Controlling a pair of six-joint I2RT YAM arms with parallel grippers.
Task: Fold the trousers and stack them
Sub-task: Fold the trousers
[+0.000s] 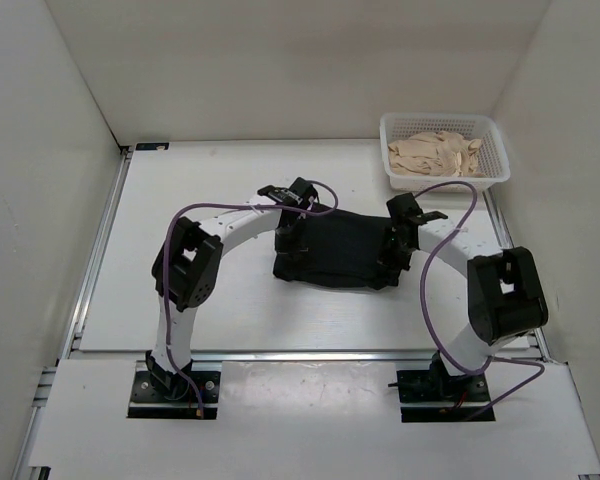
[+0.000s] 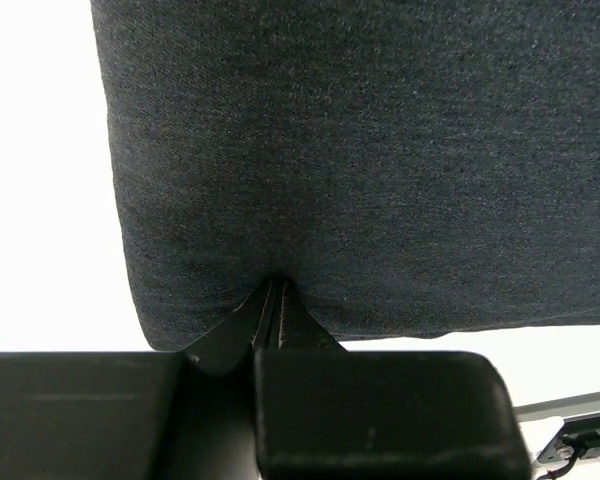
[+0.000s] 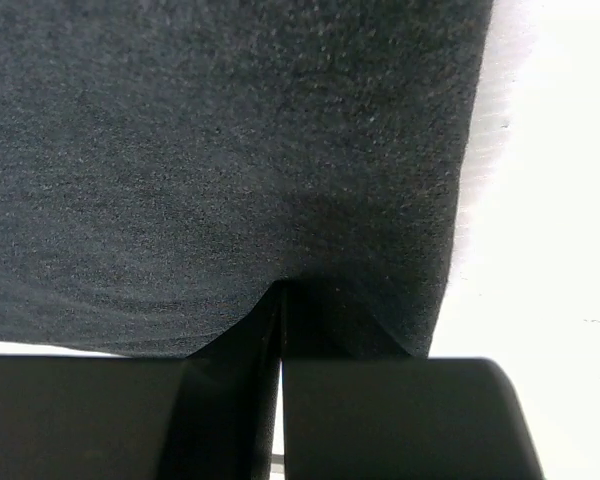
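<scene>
At table centre, trousers (image 1: pixel 335 250) pinched by left claw (image 2: pixel 272 288), right claw (image 3: pixel 278 290)

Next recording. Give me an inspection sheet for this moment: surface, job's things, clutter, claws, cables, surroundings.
Surface: white table, metal rails along its edges.
Job's things: black trousers, folded into a compact bundle mid-table, between the two arms.
Clutter: white basket at the far right corner, holding beige cloth.
Claws: left claw shut on the trousers' edge; right claw shut on the opposite edge.
Cables: purple cables loop along both arms, clear of the trousers.
Surroundings: white walls on three sides; nothing else seen.
</scene>
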